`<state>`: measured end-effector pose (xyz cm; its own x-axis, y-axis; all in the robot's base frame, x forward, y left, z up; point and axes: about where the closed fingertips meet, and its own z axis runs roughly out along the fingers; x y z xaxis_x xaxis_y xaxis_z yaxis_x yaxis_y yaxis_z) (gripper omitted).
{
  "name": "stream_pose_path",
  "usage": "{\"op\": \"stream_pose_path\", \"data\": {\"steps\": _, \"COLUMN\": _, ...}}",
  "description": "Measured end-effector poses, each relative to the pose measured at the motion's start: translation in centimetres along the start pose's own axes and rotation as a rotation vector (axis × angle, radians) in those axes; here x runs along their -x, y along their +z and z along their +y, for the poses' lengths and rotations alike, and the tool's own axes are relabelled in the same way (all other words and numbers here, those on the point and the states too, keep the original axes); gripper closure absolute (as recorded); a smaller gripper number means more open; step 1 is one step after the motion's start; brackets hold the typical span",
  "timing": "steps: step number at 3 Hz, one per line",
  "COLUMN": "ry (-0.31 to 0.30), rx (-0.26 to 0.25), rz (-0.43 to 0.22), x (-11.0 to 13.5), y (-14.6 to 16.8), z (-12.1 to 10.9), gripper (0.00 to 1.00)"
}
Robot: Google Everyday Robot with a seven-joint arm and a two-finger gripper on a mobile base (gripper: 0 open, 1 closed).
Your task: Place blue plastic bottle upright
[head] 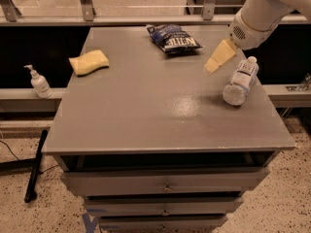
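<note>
The blue plastic bottle point(241, 80) lies on its side near the right edge of the grey table point(146, 110). It is clear, with a white label. Its white cap points to the far side and its base points toward the camera. My gripper point(218, 58), cream-coloured at the end of a white arm, hangs just above the table. It is left of the bottle's cap end and apart from the bottle. It holds nothing that I can see.
A dark blue chip bag point(173, 37) lies at the back of the table, and a yellow sponge point(89, 62) at the back left. A small white pump bottle point(38, 82) stands on a ledge left of the table. Drawers are below the front edge.
</note>
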<state>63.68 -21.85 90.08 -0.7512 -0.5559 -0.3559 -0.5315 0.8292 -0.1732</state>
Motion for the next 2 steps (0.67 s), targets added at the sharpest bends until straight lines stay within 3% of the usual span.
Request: {"op": "stream_pose_path", "data": {"steps": 2, "ry": 0.317, "rx": -0.107, "rz": 0.055, "x": -0.1, "y": 1.8, "z": -4.5, "gripper": 0.00}}
